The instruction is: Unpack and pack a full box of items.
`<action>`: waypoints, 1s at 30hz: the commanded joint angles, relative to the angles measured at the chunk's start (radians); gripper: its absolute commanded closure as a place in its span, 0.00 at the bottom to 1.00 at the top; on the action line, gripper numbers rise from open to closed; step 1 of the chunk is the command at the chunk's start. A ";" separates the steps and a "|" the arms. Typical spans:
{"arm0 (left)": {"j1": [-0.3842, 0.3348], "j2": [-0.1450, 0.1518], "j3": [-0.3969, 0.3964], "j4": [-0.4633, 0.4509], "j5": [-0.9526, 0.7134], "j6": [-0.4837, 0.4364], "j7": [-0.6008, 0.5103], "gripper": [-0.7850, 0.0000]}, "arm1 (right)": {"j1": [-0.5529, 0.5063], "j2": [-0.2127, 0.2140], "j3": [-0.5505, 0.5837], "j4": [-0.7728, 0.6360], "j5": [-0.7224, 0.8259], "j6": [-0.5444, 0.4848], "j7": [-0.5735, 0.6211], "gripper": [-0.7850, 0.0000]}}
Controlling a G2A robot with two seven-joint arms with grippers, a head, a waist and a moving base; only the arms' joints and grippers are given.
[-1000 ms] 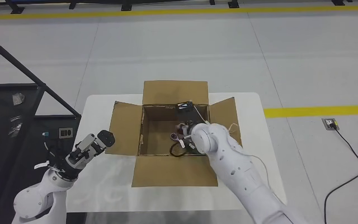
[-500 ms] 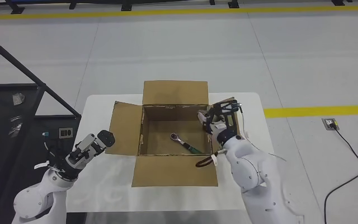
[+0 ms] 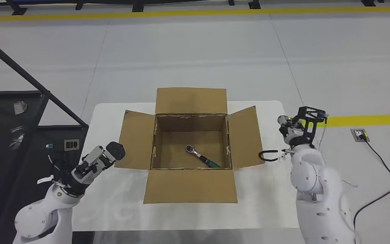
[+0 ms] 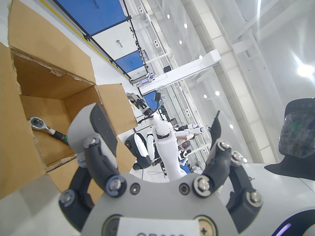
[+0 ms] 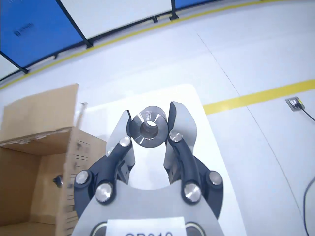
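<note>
My right gripper (image 5: 149,120) clamped on short metal cylinder (image 5: 139,131), its bore facing wrist camera. Held it above table (image 3: 109,119) at right edge, beyond right flap of box (image 3: 191,99), apart from cardboard. Ratchet wrench (image 3: 200,154) lay diagonal on box floor. My left gripper (image 4: 157,126) spread wide, nothing between fingers, just beside box's left flap.

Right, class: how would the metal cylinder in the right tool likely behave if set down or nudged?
The metal cylinder looks thick-walled, so probably heavy for its size and rigid. Its round, shiny side suggests it may roll on the table if laid sideways, and might slip in the right tool, which grips that curved side.
</note>
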 commanded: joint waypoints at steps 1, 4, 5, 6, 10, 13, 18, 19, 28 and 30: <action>0.000 0.000 0.000 0.000 0.000 0.000 0.000 0.00 | 0.006 0.007 0.015 0.059 -0.018 -0.014 0.065 1.00; 0.000 0.000 0.000 0.000 0.000 0.000 0.000 0.00 | 0.005 0.014 0.030 0.133 -0.027 -0.034 0.122 1.00; 0.000 0.000 0.000 0.000 0.000 0.000 0.000 0.00 | 0.002 0.016 0.035 0.151 -0.014 -0.045 0.131 1.00; 0.000 0.000 0.000 0.000 0.000 0.000 0.000 0.00 | -0.001 0.017 0.039 0.165 -0.008 -0.054 0.134 1.00; 0.000 0.000 0.000 0.000 0.000 0.000 0.000 0.00 | -0.013 0.021 0.040 0.208 0.025 -0.082 0.141 1.00; 0.000 0.000 0.000 0.000 0.000 0.000 0.000 0.00 | -0.014 0.024 0.035 0.218 0.037 -0.087 0.145 1.00; 0.000 0.000 0.000 0.000 0.000 0.000 0.000 0.00 | -0.002 0.026 0.016 0.230 0.044 -0.083 0.171 1.00; 0.000 0.000 0.000 0.000 0.000 0.000 0.000 0.00 | 0.001 0.027 0.012 0.235 0.041 -0.079 0.181 1.00; 0.000 0.000 0.000 0.000 0.000 0.000 0.000 0.00 | 0.029 0.034 -0.010 0.272 0.029 -0.040 0.255 1.00; 0.000 0.000 0.000 0.000 0.000 0.000 0.000 0.00 | 0.034 0.036 -0.015 0.281 0.014 -0.028 0.262 1.00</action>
